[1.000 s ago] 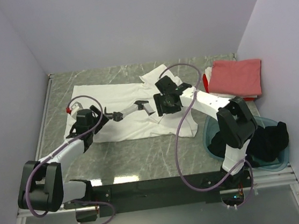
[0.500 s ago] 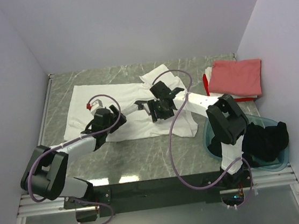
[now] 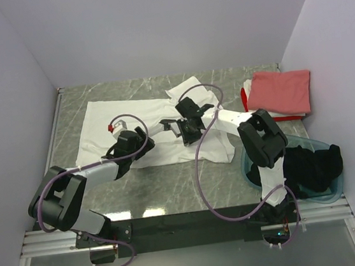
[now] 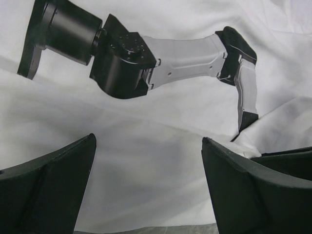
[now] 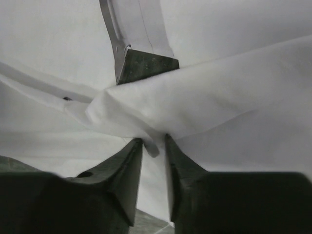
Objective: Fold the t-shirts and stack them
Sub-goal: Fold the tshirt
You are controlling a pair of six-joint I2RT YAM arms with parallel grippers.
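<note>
- Right tool [image 5: 153, 140] pinches a fold of the white t-shirt [image 3: 108, 118].
- Left tool [image 4: 148, 146], fingers apart, hovers just beside it.
- Pink t-shirt [image 3: 281, 89] and tub [image 3: 248, 163] holding black t-shirt [image 3: 316, 167] sit rightward.

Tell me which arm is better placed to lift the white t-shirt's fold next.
Right. The right gripper pinches a raised fold of the white t-shirt; the left gripper hangs open above flat cloth, gripping nothing.

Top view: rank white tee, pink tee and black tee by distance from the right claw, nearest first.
1. white tee: under the right claw, a fold between its fingers.
2. pink tee: folded, back right.
3. black tee: in the teal tub, front right.
</note>
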